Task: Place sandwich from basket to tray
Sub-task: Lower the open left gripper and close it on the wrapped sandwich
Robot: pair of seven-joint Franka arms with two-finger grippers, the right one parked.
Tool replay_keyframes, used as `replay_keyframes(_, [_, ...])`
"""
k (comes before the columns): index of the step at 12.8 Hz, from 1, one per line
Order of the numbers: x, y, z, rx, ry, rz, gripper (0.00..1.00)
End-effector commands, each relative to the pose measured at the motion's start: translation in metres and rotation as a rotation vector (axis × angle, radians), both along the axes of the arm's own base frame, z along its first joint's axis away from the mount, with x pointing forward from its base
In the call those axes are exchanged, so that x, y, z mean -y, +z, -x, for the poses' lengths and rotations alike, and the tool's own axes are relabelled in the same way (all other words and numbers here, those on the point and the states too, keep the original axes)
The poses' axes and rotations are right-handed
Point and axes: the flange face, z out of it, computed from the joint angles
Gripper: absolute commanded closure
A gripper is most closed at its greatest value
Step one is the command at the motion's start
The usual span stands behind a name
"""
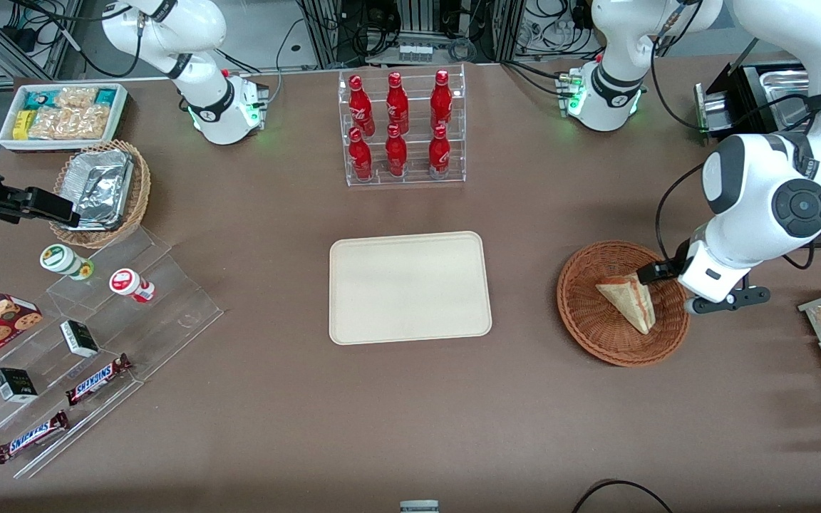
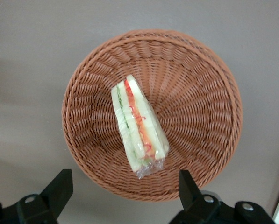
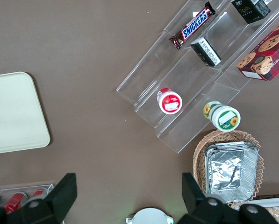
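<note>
Front view: sandwich (image 1: 628, 301) lay in the reddish-brown basket (image 1: 585, 313), toward the working arm's end of the table. Wedge flat on the weave, one long side toward the basket's middle. Left gripper (image 1: 656, 271) hung over the basket rim, well above the sandwich; only one dark finger tip showed, rest under the white wrist housing, so contact w/ the wrap couldn't be judged here. Tray (image 1: 409, 287) sat bare at table centre, well apart from the basket. Clear rack of red bottles (image 1: 401, 128) stood farther from the camera than the tray.

Left wrist view: gripper (image 2: 123, 189) fingers spread wide, holding nothing. One fingertip (image 2: 60, 184) over bare table outside the basket, the other (image 2: 187, 184) over the basket's rim (image 2: 232, 84). Sandwich (image 2: 137, 126) lay near basket centre, cut edge up: red and green filling strips between pale bread, clear wrap bunched at its narrow end. Gripper clear of the sandwich, above it.

Right wrist view: tray corner (image 3: 17, 112) visible, nothing on that part. Stepped acrylic stand (image 3: 186, 93) w/ candy bar (image 3: 194, 25), small boxes, two lidded cups. Tan basket (image 3: 228, 163) held foil containers.
</note>
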Motion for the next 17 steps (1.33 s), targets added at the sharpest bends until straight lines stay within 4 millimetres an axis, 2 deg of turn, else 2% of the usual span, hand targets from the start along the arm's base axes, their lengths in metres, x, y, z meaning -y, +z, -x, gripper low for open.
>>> replay_keyframes(1, [0.006,-0.012,0.003,0.054,0.252,-0.007,0.00])
replay_keyframes(2, [0.011,-0.017,0.005,0.086,0.358,-0.006,0.00])
replay_keyframes(3, [0.012,-0.025,0.010,0.094,0.385,-0.004,0.00])
replay_keyframes(10, [0.011,-0.064,0.029,0.076,0.386,-0.009,0.00])
replay_keyframes(14, [0.012,-0.082,0.025,0.090,0.437,0.029,0.00])
replay_keyframes(17, [0.011,-0.103,0.027,0.084,0.453,0.037,0.00])
